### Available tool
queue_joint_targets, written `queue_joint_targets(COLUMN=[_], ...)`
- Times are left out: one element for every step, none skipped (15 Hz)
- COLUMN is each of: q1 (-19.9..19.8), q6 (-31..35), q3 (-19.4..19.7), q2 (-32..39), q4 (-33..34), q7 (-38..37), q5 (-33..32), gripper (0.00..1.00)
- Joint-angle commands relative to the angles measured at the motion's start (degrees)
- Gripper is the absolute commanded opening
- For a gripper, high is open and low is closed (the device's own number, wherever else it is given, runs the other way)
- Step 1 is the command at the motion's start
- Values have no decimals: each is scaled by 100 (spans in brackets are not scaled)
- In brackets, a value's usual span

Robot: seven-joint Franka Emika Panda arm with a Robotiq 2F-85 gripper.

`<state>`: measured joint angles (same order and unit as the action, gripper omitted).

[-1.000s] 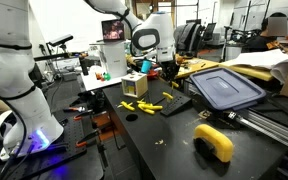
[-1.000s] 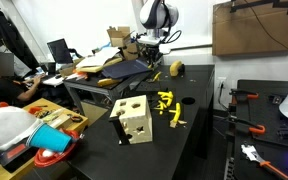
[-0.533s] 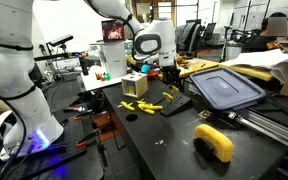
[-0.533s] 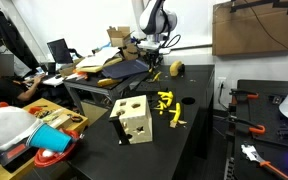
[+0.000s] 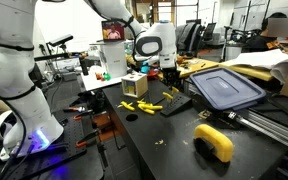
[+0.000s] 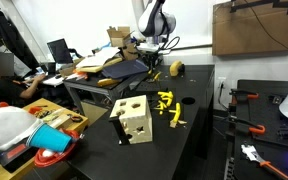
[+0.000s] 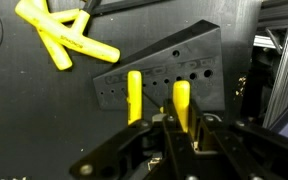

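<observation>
Yellow hex key handle (image 7: pixel 181 100): smooth plastic, slight sheen. Angled holder block (image 7: pixel 199 50): matt black plastic, faintly grained. Bench (image 7: pixel 44 130): dark, matt, finely speckled. End effector (image 7: pixel 181 128): black, hard, semi-matt; metal or plastic not discernible. Box (image 6: pixel 134 125): pale bare wood, unvarnished. Arm shell (image 5: pixel 149 42): glossy white plastic. Lid (image 5: pixel 224 88): dark blue-grey plastic, smooth, low sheen.

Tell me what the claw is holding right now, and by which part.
A yellow-handled hex key, pinched at its near end in the claw. Its free end reaches the black block with holes, beside a second hex key.

The arm (image 5: pixel 147 44) reaches low — gripper (image 7: pixel 176 138) pointing down; jaws closed.
</observation>
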<state>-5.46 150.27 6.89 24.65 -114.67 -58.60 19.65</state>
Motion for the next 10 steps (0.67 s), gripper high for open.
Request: queue_joint_targets(q1=[-69, -73, -69, -72, -74, -84, -77, -77, -74, -68], q6=[-28, -43, -58, -68, -99, -92, -86, -91, -114, -125], q3=[-56, -59, -52, -50, -46, -63, -60, -66, -62, -53], q2=[74, 84, 82, 80, 64, 50, 48, 55, 54, 45], q4=[133, 133, 117, 105, 93, 81, 76, 81, 86, 85], q7=[226, 245, 272, 289, 283, 305, 301, 304, 294, 286], q5=[137, 143, 135, 140, 141, 163, 157, 161, 156, 141], gripper=[4, 4, 4, 4, 4, 4, 4, 4, 4, 4])
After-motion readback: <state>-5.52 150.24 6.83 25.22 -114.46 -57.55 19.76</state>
